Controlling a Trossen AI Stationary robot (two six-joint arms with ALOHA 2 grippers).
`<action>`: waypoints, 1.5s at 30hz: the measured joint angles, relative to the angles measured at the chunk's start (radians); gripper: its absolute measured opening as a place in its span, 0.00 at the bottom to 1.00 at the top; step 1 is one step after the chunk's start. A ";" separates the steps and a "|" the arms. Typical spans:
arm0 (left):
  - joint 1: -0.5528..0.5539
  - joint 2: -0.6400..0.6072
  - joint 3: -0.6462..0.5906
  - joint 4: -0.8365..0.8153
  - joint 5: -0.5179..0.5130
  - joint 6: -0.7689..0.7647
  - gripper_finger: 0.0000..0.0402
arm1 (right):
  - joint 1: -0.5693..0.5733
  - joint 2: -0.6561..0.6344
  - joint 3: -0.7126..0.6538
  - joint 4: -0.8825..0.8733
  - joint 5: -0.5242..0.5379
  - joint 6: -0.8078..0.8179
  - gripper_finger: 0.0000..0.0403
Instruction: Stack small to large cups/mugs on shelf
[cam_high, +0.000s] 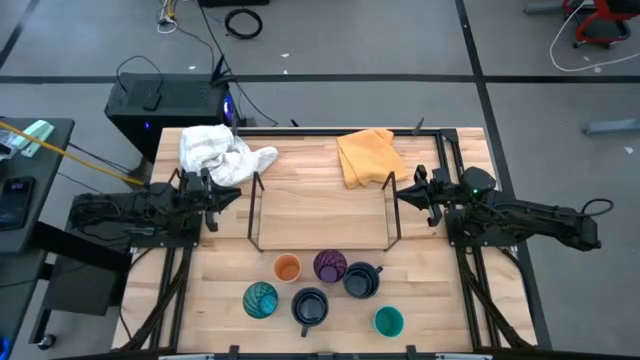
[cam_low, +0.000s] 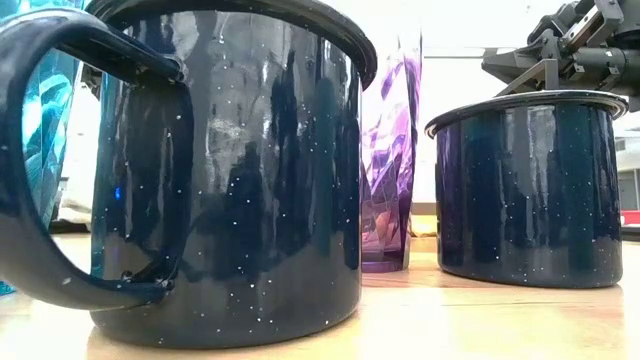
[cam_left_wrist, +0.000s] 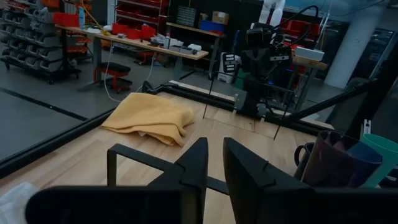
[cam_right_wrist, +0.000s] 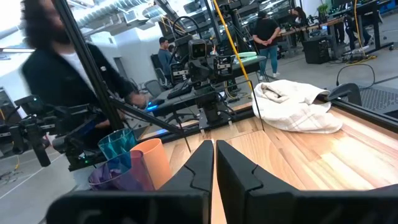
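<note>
The left gripper (cam_high: 232, 196) hung beside the shelf's (cam_high: 320, 212) left rail, fingers slightly apart and empty; the right gripper (cam_high: 403, 195) waited opposite, fingers nearly together. All six vessels stood in front of the bare shelf (none placed yet): orange cup (cam_high: 287, 268), purple tumbler (cam_high: 329, 265), two navy mugs (cam_high: 310, 306), patterned tumbler (cam_high: 260, 299), teal cup (cam_high: 388, 321). Stacking looked unstarted; next, reaching for the smallest cup.
</note>
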 joint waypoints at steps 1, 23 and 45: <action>0.000 0.000 0.000 0.000 0.000 0.000 0.15 | 0.000 0.000 0.000 0.000 0.000 0.000 0.06; 0.000 0.000 0.000 0.000 0.000 0.000 0.14 | 0.000 0.000 0.000 0.000 0.000 0.000 0.06; 0.000 0.000 0.000 0.000 0.000 0.000 0.13 | 0.000 0.000 0.000 0.000 0.000 0.000 0.06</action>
